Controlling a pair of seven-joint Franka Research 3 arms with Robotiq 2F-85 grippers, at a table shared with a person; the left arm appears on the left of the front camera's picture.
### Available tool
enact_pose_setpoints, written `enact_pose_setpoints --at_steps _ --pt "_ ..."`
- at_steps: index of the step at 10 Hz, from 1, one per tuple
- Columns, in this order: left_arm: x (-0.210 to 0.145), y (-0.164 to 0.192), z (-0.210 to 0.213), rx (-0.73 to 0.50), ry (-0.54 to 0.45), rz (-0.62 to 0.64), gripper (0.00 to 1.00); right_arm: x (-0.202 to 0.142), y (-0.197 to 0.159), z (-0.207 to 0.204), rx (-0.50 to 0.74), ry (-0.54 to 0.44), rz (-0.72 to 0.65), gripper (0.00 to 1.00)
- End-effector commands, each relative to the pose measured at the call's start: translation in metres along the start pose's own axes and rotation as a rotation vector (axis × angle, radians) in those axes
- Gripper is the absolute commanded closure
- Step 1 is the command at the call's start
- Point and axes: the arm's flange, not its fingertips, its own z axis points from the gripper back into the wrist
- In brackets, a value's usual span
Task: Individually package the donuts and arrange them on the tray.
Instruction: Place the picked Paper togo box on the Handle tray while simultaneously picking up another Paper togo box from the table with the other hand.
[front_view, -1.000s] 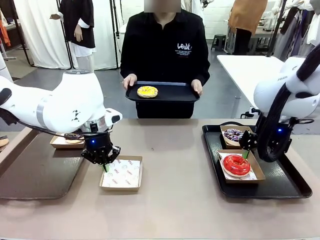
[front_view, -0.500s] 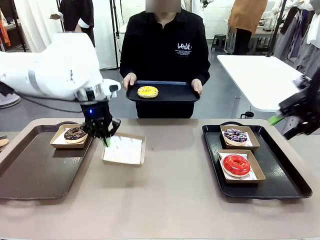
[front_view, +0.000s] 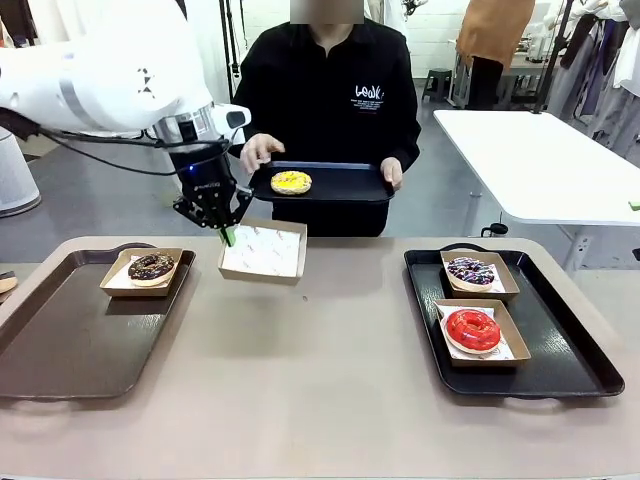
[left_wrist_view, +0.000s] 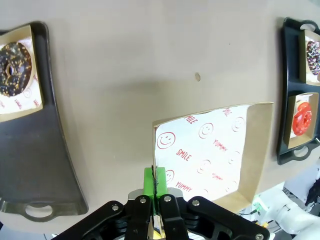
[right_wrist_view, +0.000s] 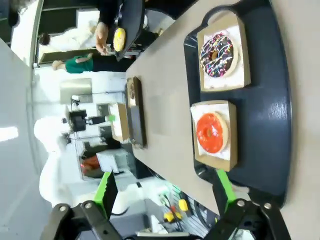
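Observation:
My left gripper (front_view: 224, 233) is shut on the near-left rim of an empty paper-lined cardboard box (front_view: 263, 252) and holds it tilted above the table's far edge. In the left wrist view the green pads (left_wrist_view: 149, 181) pinch the box (left_wrist_view: 210, 150) wall. Just behind the box, a person holds a black tray (front_view: 345, 187) carrying the yellow donut (front_view: 291, 182). The chocolate donut (front_view: 151, 267) sits boxed on the left brown tray (front_view: 70, 345). The sprinkled donut (front_view: 470, 270) and the red donut (front_view: 473, 330) lie boxed on the right black tray (front_view: 570, 350). My right gripper (right_wrist_view: 165, 192) hangs open high to the right of that tray (right_wrist_view: 270, 125).
One of the person's hands (front_view: 258, 150) is raised off the held tray's left edge, close to my left wrist; the other hand (front_view: 393, 173) grips the right edge. A white table (front_view: 530, 150) stands at the back right. Bare tabletop (front_view: 320, 370) lies between the two trays.
My left arm has lifted the empty box off the table and carried it toward the person's tray. My right arm has pulled away to the right. The person's hand came off the tray.

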Motion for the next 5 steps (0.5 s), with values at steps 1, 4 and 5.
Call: enact_pose_setpoints --at_steps 1,4,5 --pt "0.019 -0.008 0.004 0.035 0.017 0.007 1.00 0.015 -0.027 0.003 0.074 0.011 0.037 0.00" --pt "0.050 -0.009 -0.004 0.071 0.049 0.042 1.00 0.023 -0.063 0.005 0.087 0.068 0.043 0.00" --pt "0.058 -0.011 -0.006 0.090 0.057 0.036 1.00 0.023 -0.068 0.003 0.079 0.077 0.060 0.00"
